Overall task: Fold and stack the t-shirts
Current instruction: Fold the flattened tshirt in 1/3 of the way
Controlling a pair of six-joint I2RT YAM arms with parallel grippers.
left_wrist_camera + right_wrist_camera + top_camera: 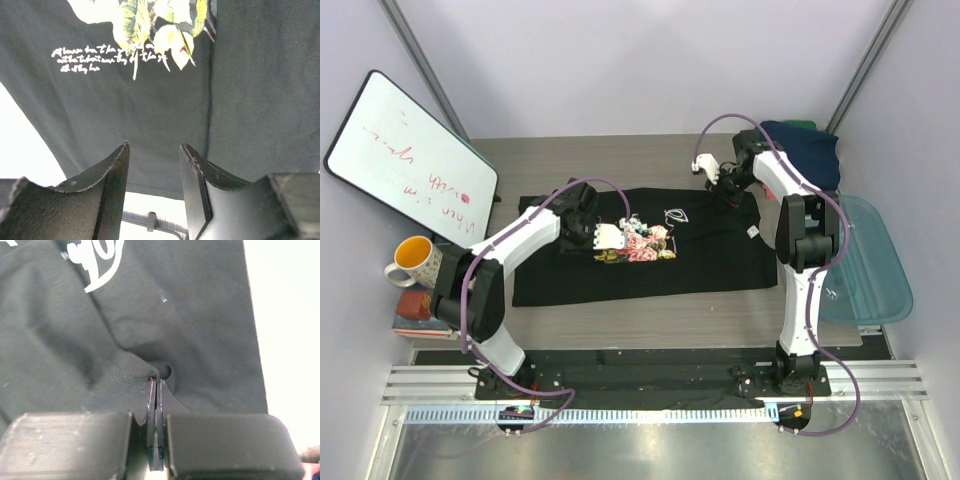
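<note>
Pressing its jaws tight together, the right gripper (156, 390) is pinching a small puckered fold of the black t-shirt (200, 315), and the cloth is bunching up around the fingertips while the rest is lying smooth beyond them. From above, the right arm (805, 240) is rising from its base with the elbow lifted and the wrist bending down and leftward, so the right gripper (728, 185) is sitting at the shirt's far edge, close to its right end. The left arm (510, 250) is stretching low and diagonally across the bench (620, 160), carrying the left gripper (605, 235) over the left part of the rose print (640, 243). The left gripper (152, 147) is holding its jaws apart with nothing between them, the black t-shirt (150, 100) lying under and ahead of them with the white lettering (105, 57) just beyond; whether the tips are touching cloth cannot be told. The black t-shirt (710, 260) is lying spread flat, print up, across the middle of the bench. A navy t-shirt (805, 145) is sitting bunched in the far right corner, beside a blue tub (880, 280).
</note>
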